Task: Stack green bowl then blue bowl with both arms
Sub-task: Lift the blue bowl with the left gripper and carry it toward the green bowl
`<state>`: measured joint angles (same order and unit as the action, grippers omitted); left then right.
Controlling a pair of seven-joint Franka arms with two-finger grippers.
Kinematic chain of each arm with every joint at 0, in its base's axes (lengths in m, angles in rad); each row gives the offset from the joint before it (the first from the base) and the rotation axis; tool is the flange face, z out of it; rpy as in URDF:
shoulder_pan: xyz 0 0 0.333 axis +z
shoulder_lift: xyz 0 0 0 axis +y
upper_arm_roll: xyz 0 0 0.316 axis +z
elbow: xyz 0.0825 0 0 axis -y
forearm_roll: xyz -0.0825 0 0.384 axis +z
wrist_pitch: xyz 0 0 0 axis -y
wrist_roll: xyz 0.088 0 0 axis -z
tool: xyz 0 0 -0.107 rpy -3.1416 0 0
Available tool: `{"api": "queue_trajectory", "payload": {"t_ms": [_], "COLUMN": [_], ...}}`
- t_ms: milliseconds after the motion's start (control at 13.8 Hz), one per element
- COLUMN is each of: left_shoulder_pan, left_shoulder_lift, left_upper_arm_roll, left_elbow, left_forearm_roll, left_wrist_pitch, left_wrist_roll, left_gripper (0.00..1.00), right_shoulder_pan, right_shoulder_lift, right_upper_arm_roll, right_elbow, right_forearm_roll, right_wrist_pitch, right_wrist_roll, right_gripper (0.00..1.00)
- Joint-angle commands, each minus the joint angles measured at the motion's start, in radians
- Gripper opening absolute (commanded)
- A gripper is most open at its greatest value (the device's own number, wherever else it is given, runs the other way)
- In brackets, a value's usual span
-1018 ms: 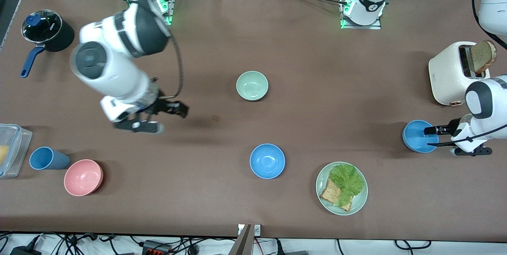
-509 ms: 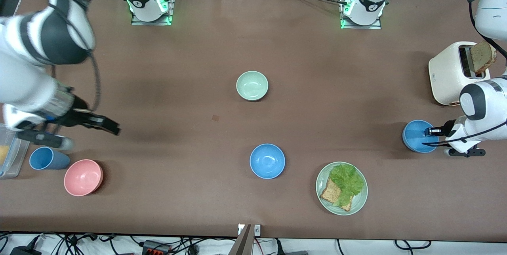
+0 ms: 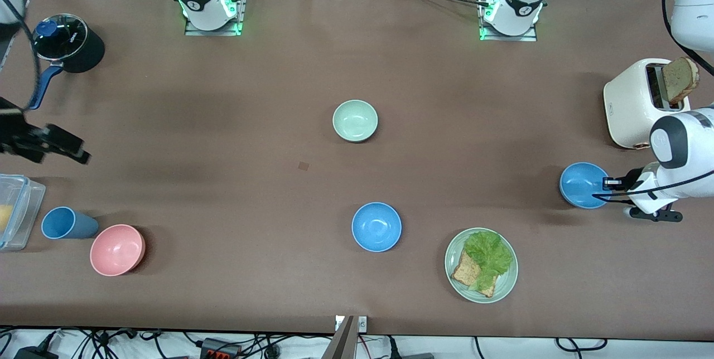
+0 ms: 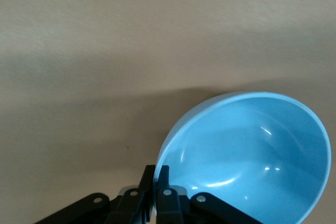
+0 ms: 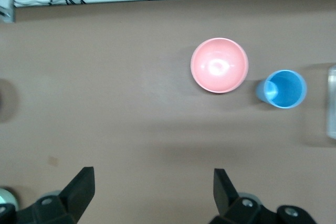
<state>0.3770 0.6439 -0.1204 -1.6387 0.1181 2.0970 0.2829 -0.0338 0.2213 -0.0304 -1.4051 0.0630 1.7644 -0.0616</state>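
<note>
The green bowl [image 3: 355, 120] sits upright on the table's middle, with nothing in it. Toward the left arm's end, my left gripper [image 3: 605, 184] is shut on the rim of a blue bowl [image 3: 582, 185]. The left wrist view shows its fingers [image 4: 149, 178] pinching the thin rim of that blue bowl [image 4: 252, 156], one inside and one outside. A second blue bowl [image 3: 376, 227] rests nearer the front camera than the green bowl. My right gripper [image 3: 70, 147] hangs open over the right arm's end of the table; its open span [image 5: 152, 182] holds nothing.
A white toaster [image 3: 636, 102] with a bread slice stands beside the held bowl. A pale-green plate [image 3: 506, 281] carries lettuce and toast. A pink bowl [image 3: 117, 249], blue cup [image 3: 67, 223], clear container [image 3: 17, 208] and black pot [image 3: 67, 41] crowd the right arm's end.
My left gripper closed on the blue bowl's rim, and the bowl shifted slightly toward the table's middle. My right arm swung from near the middle out to its own end of the table.
</note>
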Motion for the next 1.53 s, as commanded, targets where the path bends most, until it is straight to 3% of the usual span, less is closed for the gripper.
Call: {"api": "queue_trajectory", "payload": {"t_ms": [0, 218, 436, 582, 873, 1091, 1455], "left_shoulder_pan": [0.0, 0.0, 0.008, 0.002, 0.003, -0.001, -0.006], "left_shoulder_lift": [-0.078, -0.145, -0.216, -0.277, -0.481, -0.471, -0.458], "left_upper_arm_roll": [-0.059, -0.158, -0.238, -0.266, -0.454, -0.567, -0.672], "left_elbow": [-0.006, -0.006, -0.01, -0.015, -0.018, -0.026, -0.145], "left_forearm_roll": [0.011, -0.006, -0.085, -0.159, -0.169, -0.237, -0.345], "left_wrist_pitch": [-0.119, -0.239, -0.323, -0.38, -0.6, -0.565, -0.384], "left_wrist_roll": [-0.019, -0.149, -0.231, -0.281, -0.549, -0.824, -1.115], "left_gripper": [0.0, 0.0, 0.0, 0.0, 0.0, 0.0, 0.0], "right_shoulder_pan": [-0.046, 0.006, 0.008, 0.012, 0.015, 0.014, 0.014], "right_shoulder_lift": [-0.04, -0.046, -0.057, -0.095, -0.227, -0.293, -0.281], "right_upper_arm_roll": [0.056, -0.02, -0.026, -0.026, -0.019, -0.02, -0.017], "right_elbow": [-0.025, -0.028, -0.041, -0.096, -0.299, -0.414, -0.365], "right_forearm_roll": [-0.051, -0.052, -0.066, -0.084, -0.101, -0.098, -0.101], "right_wrist_pitch": [-0.045, -0.108, -0.112, -0.125, -0.048, 0.001, -0.006], "right_wrist_roll": [-0.04, -0.053, -0.07, -0.058, -0.047, 0.021, 0.04], "right_gripper": [1.0, 1.0, 1.0, 1.0, 1.0, 1.0, 1.0]}}
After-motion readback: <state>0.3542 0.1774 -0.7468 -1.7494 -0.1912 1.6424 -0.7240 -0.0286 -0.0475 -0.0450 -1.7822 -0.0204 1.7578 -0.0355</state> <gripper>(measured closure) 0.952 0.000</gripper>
